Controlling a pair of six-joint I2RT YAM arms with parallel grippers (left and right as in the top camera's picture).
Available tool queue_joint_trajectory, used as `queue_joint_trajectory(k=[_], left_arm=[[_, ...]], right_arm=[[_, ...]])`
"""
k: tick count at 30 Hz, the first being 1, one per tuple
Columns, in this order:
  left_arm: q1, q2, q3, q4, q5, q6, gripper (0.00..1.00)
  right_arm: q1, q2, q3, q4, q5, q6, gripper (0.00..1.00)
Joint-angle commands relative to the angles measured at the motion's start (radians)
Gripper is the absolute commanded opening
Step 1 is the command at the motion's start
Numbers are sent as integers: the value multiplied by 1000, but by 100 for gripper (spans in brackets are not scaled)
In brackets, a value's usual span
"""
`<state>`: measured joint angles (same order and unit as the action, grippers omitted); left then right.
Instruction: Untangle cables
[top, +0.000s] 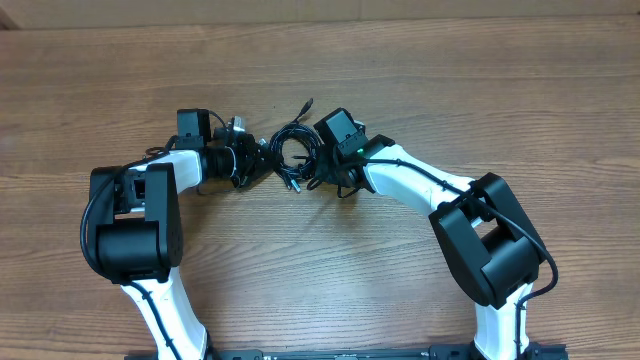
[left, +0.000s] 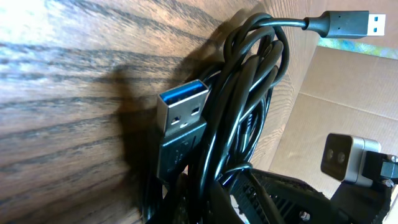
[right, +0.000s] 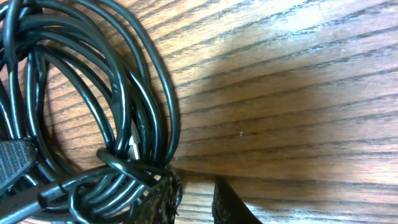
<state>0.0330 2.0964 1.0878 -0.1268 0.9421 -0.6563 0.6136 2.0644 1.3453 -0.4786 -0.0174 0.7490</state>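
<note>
The tangled cables (top: 293, 150) sit on the counter (top: 450, 90) between the arms — left gripper (top: 262, 158) clenched on the bundle, right gripper (right: 193, 194) slightly parted, gripping nothing. I'd call this the grasping stage — next the right must pinch one loop and draw it away.

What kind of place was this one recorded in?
Probably a robot lab or workshop bench: a wood-grain table, the left arm and right arm mounted at its near edge, and cardboard past its edge.

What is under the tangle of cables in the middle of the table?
Wooden table lies under the cables; its grain shows through the loops in the right wrist view. Anything beneath the densely overlapped cords is hidden.
</note>
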Motion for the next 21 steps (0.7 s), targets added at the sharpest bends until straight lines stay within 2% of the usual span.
queue_joint_trajectory(k=[1, 21], left_arm=[[-11, 5, -24, -10, -61, -25, 4], [-11, 5, -24, -10, -59, -25, 4]], right_arm=[[8, 25, 0, 19, -39, 6, 20], [55, 25, 0, 5, 1, 6, 19]])
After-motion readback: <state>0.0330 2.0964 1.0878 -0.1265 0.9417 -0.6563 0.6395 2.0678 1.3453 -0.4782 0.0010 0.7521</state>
